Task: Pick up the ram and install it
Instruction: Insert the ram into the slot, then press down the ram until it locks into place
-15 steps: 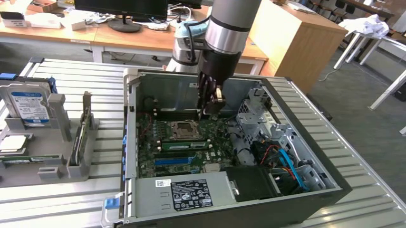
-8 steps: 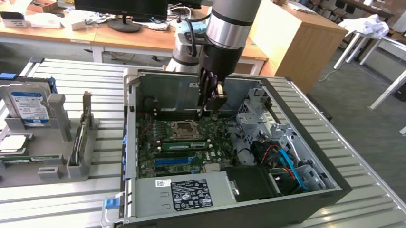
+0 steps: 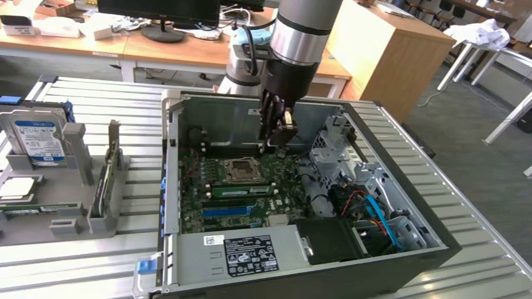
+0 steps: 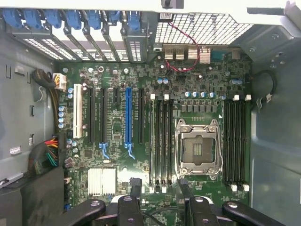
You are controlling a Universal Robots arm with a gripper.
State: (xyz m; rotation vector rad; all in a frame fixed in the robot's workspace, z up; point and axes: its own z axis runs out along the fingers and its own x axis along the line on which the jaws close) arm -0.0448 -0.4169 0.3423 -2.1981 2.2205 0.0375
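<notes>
Over motherboard [image 4: 141, 141], gripper [image 4: 160, 186] hangs vertical, open

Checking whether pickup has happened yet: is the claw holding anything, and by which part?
Nothing is held: the claw is open and empty above the motherboard.

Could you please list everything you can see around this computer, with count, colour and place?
Slatted metal table: one, silver, under everything.
Open computer case: one, black, mid-table.
Motherboard: one, green, inside the case.
Long plastic slot: one, blue, on the motherboard.
Metal processor socket: one, silver, on the motherboard.
Plastic holder: one, grey, at the exterior view's left.
Boxy hard drive: one, blue-labelled, upright in the holder.
Ram stick: one, green, apparently lying flat in the holder.
Gripper: one, black, open and empty, above the motherboard.
</notes>
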